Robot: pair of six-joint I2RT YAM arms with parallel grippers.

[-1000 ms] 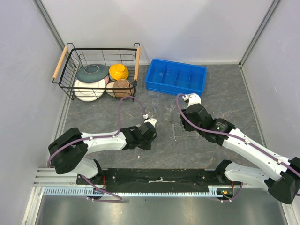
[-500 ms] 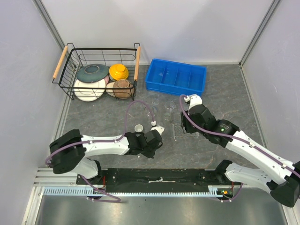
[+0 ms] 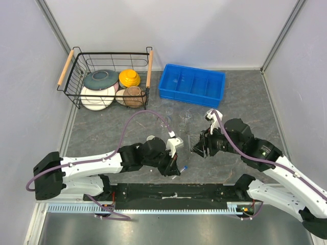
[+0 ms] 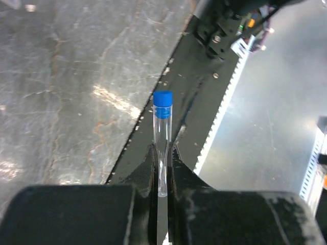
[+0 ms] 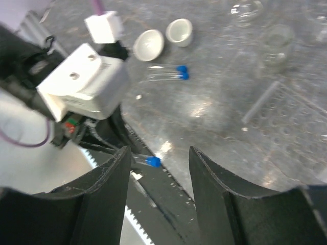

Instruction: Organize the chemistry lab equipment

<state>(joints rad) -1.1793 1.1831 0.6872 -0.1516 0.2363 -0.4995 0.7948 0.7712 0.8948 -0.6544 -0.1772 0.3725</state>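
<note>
1. Your right claw hangs released, its fingers spread wide.
2. Your left claw is clenched on a test tube.
3. A clear gridded rack lies flat on the table, beneath the right claw.
4. The test tube sticks out past the left claw's fingertips, blue cap outermost.
5. Two white cups sit beyond the right claw.
</note>
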